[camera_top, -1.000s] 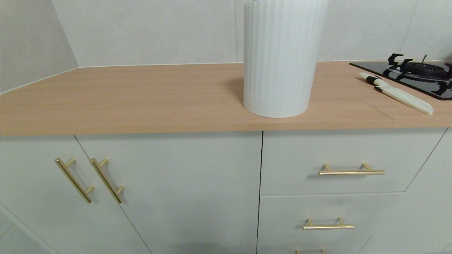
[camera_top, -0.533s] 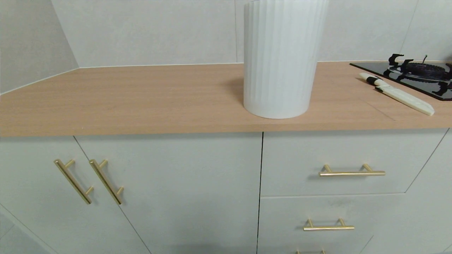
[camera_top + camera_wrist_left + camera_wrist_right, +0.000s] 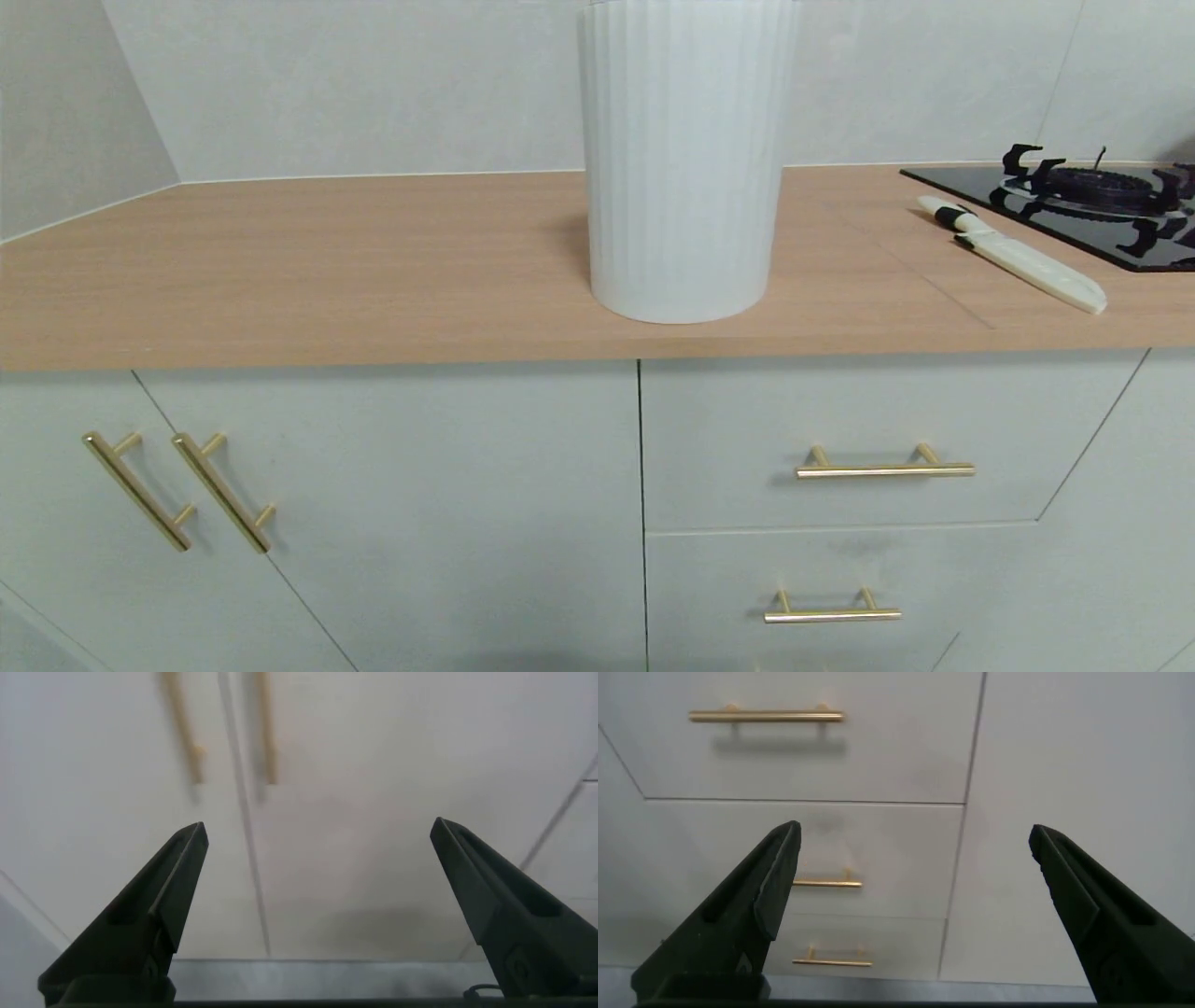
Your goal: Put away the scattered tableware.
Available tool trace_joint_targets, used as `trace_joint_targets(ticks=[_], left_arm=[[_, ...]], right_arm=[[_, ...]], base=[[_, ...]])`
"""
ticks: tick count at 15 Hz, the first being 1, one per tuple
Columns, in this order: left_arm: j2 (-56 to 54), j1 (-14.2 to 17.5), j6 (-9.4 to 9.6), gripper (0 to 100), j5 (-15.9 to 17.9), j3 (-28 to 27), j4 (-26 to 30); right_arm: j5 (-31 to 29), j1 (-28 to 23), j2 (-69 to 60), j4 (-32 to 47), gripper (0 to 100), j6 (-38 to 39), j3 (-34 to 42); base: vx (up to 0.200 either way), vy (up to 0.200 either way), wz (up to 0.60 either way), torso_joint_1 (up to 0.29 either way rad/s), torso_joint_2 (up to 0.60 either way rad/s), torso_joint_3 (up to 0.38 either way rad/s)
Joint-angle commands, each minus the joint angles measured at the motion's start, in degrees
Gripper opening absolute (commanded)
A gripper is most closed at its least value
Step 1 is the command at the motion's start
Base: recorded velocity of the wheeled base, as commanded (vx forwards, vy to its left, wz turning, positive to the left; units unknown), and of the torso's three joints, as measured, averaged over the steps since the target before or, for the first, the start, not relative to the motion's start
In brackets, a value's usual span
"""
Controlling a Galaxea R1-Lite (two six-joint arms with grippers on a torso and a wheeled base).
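Observation:
A white knife with a black band on its handle lies on the wooden counter at the right, beside the hob. A tall white ribbed container stands near the counter's front edge, at the middle. My left gripper is open, down in front of the cabinet doors with their two gold handles. My right gripper is open too, facing the drawer fronts and their gold handles. Both hold nothing.
A black glass hob with a burner grate sits at the counter's far right. Below are two cabinet doors with slanted gold handles on the left and stacked drawers on the right. Grey tiled walls close the back and left.
The whole head view has shifted left and slightly down, so the camera has moved. The knife and container keep their places on the counter.

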State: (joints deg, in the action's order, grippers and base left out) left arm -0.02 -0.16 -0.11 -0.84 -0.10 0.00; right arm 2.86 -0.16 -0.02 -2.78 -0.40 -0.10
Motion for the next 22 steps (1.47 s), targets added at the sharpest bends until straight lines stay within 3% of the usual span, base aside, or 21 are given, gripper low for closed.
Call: trace_joint_targets(ticks=[1, 22], left_arm=[[0.0, 0.0, -0.07, 100, 0.0, 0.0, 0.0], [0.0, 0.0, -0.15, 100, 0.0, 0.0, 0.0]], right_arm=[[0.0, 0.0, 0.1, 0.0, 100, 0.0, 0.0], [0.1, 0.0, 0.1, 0.0, 100, -0.1, 0.0]], base=[[0.000, -0.200, 0.00, 0.002, 0.00, 0.002], [0.000, 0.000, 0.00, 0.000, 0.00, 0.000]])
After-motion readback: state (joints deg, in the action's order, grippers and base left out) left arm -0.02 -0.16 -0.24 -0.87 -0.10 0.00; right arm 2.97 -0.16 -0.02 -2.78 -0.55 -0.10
